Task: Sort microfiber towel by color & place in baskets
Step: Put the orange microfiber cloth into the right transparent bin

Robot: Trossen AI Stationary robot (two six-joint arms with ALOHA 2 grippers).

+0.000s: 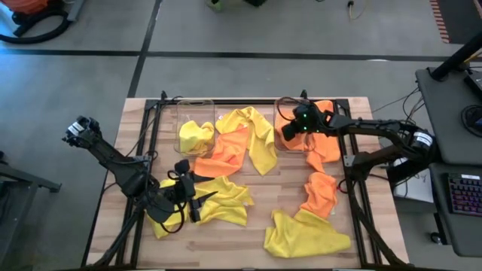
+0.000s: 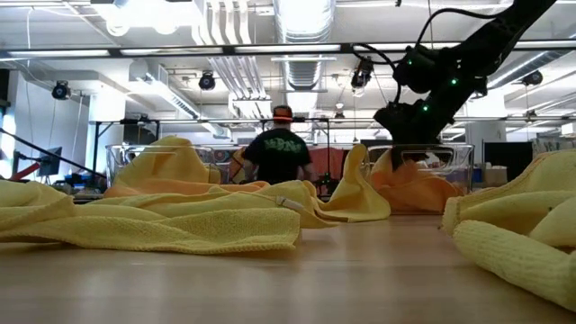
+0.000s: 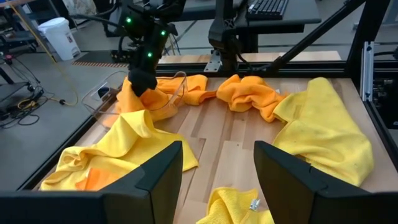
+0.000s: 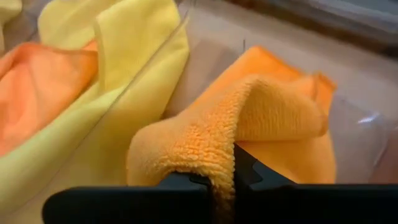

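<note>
At lower left of the high view, the left hand hovers with its fingers spread over a crumpled yellow towel on the planked wooden bench. Farther up, right of centre, the right hand is pressed shut, pinching a nubby orange towel above the clear right basket. The left basket holds a folded yellow cloth.

1. I can't see the right basket floor in high view; right gripper + orange towel cover it.
2. Low view, right edge: yellow towel cut off, blurred.
3. Person center bkgd, in black T-shirt.
4. Left gripper fingertips outside low view.
</note>
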